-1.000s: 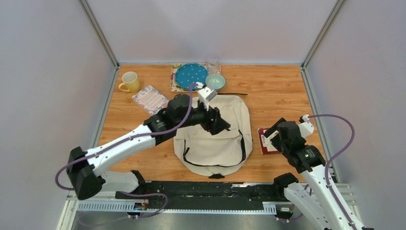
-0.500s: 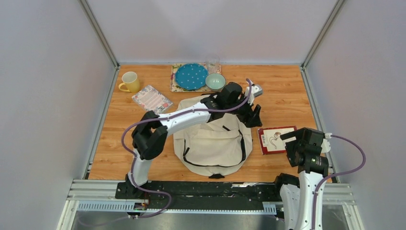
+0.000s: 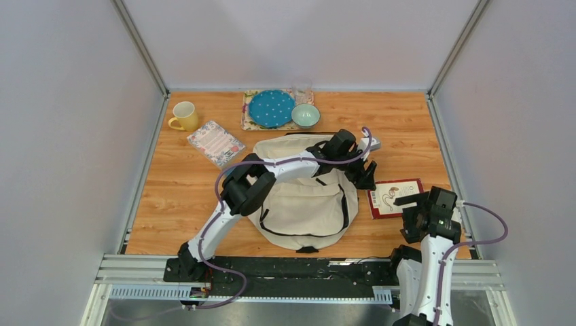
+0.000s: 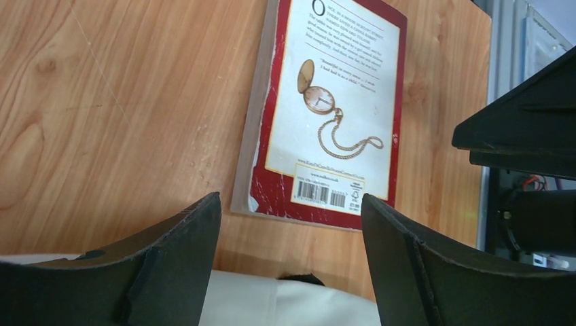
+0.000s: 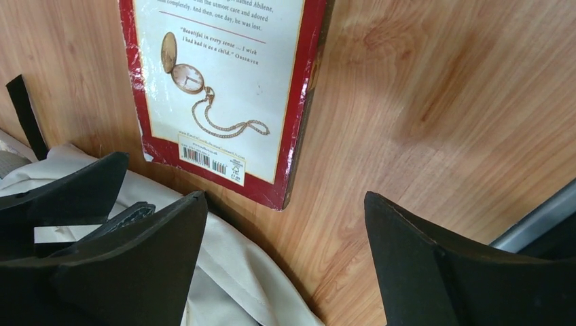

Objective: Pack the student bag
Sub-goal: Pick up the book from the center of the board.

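The student bag [image 3: 302, 200] lies flat mid-table, cream with black straps. My left arm reaches across its top, and the left gripper [image 3: 370, 178] hangs open just past the bag's right edge. In the left wrist view the left gripper [image 4: 291, 200] holds nothing, with a red-bordered book [image 4: 326, 102] ahead and the bag's fabric [image 4: 272, 302] below. The book [image 3: 395, 197] lies flat to the right of the bag. My right gripper [image 3: 406, 217] stands open near the book's front edge. The right wrist view shows the right gripper [image 5: 285, 197] empty above bare wood, beside the book [image 5: 224, 88].
A yellow mug [image 3: 183, 116] and a patterned notepad [image 3: 215, 142] sit at the back left. A blue dotted plate [image 3: 271, 107], a green bowl [image 3: 306, 115] and a glass [image 3: 301, 90] stand at the back. The metal frame rail [image 3: 448, 163] runs close to the book's right.
My left arm has swung right across the bag, from over its middle to its right edge by the book. The right arm has drawn back toward the near edge, uncovering the book.
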{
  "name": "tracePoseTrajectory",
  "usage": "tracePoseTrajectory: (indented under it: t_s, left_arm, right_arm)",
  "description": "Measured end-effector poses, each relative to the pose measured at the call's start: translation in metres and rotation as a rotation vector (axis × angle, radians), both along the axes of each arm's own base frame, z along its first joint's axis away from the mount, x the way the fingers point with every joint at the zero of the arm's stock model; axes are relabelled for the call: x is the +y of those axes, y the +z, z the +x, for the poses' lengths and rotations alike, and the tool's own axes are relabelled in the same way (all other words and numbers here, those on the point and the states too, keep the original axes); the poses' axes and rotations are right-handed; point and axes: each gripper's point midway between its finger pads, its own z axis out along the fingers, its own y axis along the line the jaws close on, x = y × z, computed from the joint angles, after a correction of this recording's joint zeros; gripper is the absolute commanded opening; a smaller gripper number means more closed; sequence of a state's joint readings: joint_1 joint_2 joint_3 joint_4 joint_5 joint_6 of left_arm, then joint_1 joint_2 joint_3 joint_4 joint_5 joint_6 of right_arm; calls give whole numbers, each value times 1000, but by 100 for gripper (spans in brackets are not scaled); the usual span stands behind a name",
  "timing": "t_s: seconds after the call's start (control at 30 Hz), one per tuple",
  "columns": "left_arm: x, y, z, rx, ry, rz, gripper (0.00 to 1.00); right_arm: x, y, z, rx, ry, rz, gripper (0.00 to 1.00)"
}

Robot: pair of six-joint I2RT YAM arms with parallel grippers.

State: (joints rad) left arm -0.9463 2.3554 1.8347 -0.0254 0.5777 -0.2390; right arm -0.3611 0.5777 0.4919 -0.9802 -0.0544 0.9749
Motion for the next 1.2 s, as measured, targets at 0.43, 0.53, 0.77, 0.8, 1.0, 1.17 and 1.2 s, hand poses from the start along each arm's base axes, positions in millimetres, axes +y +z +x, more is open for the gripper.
tracePoseTrajectory:
  t_s: [0.43,0.53,0.77,0.8,1.0,1.17,1.2]
  left_arm:
    - [-18,-29,7,22,-16,-21,71]
    - [-19,-27,3,49,-26,-34,63]
    - [-22,-17,-9,129,-59,-70,49]
    - [-23,-15,-11,139,-63,-75,49]
    - [-26,-3,-16,169,-94,-118,48]
    - [-26,-3,-17,178,-93,-113,48]
    - [-25,-4,-16,181,-89,-106,44]
  right_arm:
    - [-10,-27,21,32,35,40,80]
    - [-10,-33,26,38,54,48,76]
    - [-6,-43,38,39,110,87,73]
    - [-5,-44,39,38,117,92,72]
    - [-1,-45,44,20,146,112,70]
    - [0,-45,45,9,159,118,70]
    - [1,-45,45,8,160,118,70]
